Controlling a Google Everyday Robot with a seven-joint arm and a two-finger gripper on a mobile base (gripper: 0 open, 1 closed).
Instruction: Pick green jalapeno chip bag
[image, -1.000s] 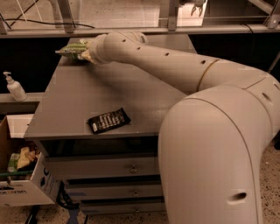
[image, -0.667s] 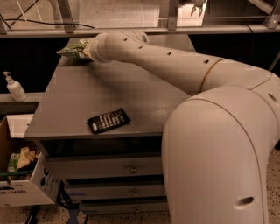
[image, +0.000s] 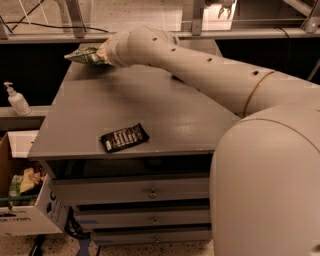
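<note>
Arm reaches across the grey table (image: 160, 107) to its far-left corner. The gripper (image: 103, 52) is at that corner, its jaws closed on the chip bag. Green jalapeno chip bag (image: 83, 54) sticks out at the gripper's tip, at the table's far-left edge. Flat black wrapper (image: 125, 138) lies near the table's front edge, well apart from the bag.

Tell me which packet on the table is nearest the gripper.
The green jalapeno chip bag at the far left corner, held in the gripper; the black wrapper lies near the front edge.
</note>
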